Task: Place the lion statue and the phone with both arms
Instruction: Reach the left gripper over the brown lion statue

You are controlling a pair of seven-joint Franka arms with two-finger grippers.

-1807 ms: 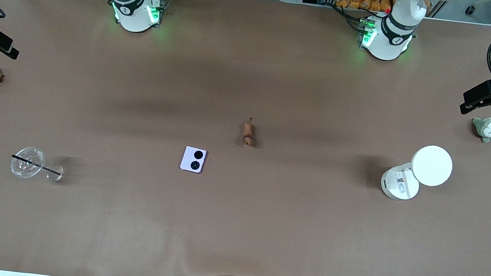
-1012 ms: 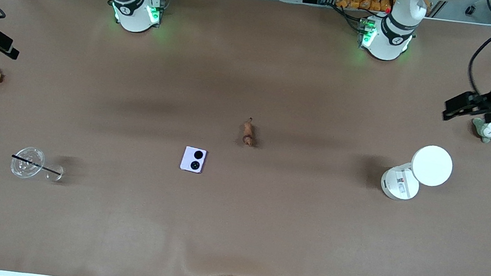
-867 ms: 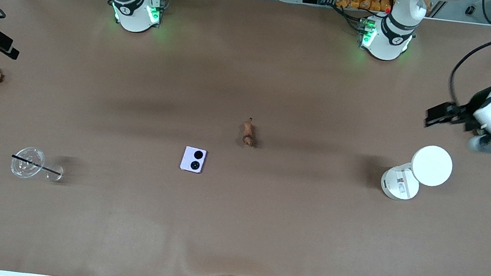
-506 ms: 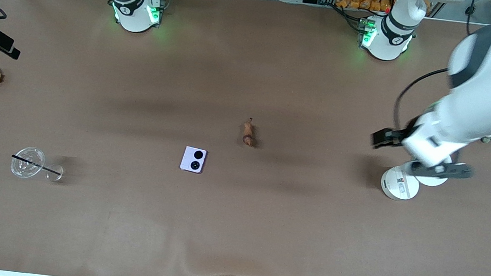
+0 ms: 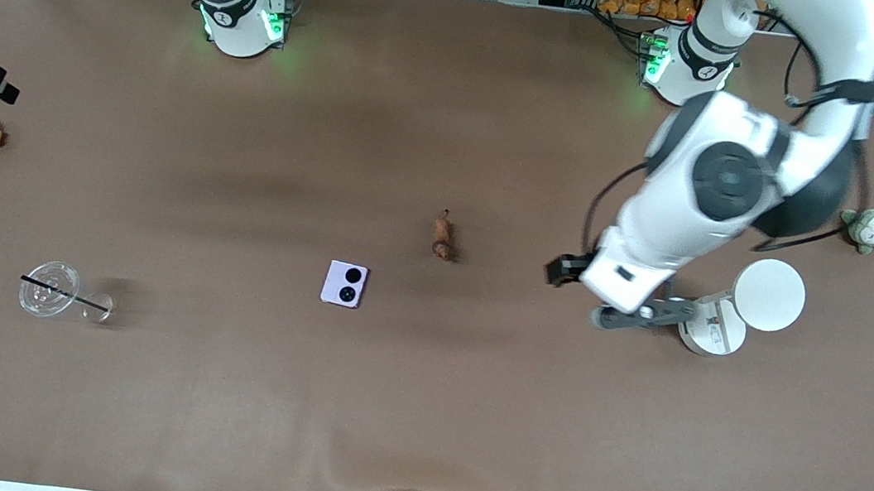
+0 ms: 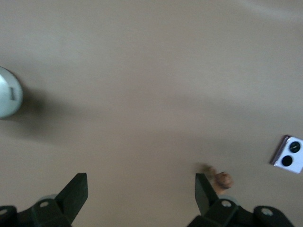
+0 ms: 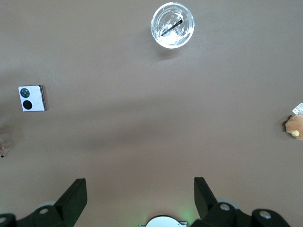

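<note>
A: What does the front view show?
B: The left gripper [image 5: 601, 299] has swung in from the table's end and hangs, released, over bare table between the lion statue [image 5: 442, 238] and a white canister [image 5: 715, 325]. The phone [image 5: 345, 283] lies nearer the camera than the lion. A pickup looks close.

A: The left wrist view?
B: Open fingers [image 6: 75, 191], lion beside one.

A: The right wrist view?
B: The right gripper [image 7: 140, 196] waits, released. A clear glass [image 7: 173, 25] holds a dark straw [image 7: 171, 27].
</note>
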